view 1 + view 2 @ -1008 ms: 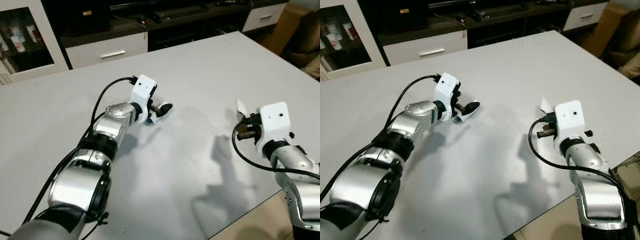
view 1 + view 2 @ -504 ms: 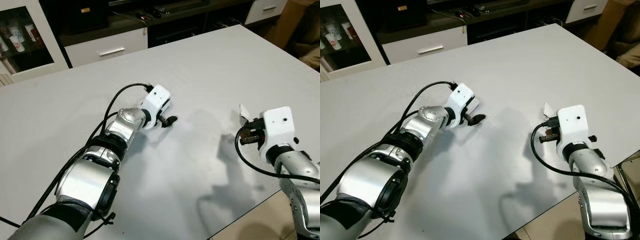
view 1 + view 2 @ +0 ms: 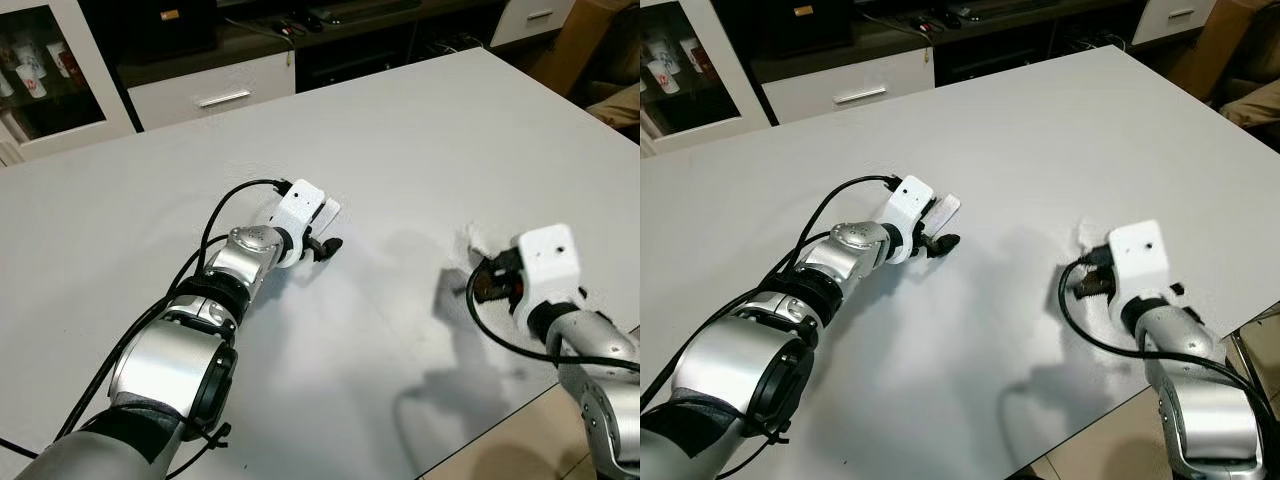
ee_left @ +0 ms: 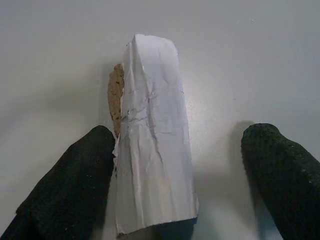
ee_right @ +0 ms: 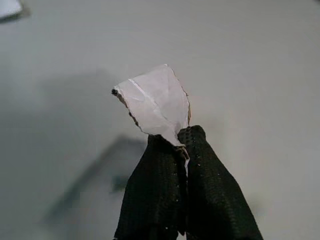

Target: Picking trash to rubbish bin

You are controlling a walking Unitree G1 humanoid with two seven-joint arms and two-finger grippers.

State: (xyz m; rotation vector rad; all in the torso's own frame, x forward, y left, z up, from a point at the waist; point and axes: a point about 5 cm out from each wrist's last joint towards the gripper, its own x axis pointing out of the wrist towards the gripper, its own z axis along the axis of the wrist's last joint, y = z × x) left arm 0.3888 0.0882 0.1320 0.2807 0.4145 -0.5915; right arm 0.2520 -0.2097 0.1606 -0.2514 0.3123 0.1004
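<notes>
The robot stands at a pale grey table [image 3: 420,130] with both arms reaching over it. The left gripper [image 4: 185,165] sits low over the middle of the tabletop, its two black fingers [image 4: 70,185] spread wide to either side of a long, crumpled strip of white paper [image 4: 152,145] that lies flat on the surface. One finger touches the strip's edge and the other stands apart from it. A brown, torn patch shows along one side of the strip near its far end. From the head camera, the same strip [image 3: 943,208] pokes out just past the white wrist housing of the left arm. The right gripper [image 5: 182,150] is held near the table's near right edge, its fingers pressed together and pinching a small torn scrap of white paper [image 5: 155,107] at their tips; the scrap stands up above the fingertips, clear of the tabletop. The two grippers are well apart. Beyond the table's far edge stand a white drawer unit [image 3: 215,95] and a glass-fronted cabinet [image 3: 50,75].
</notes>
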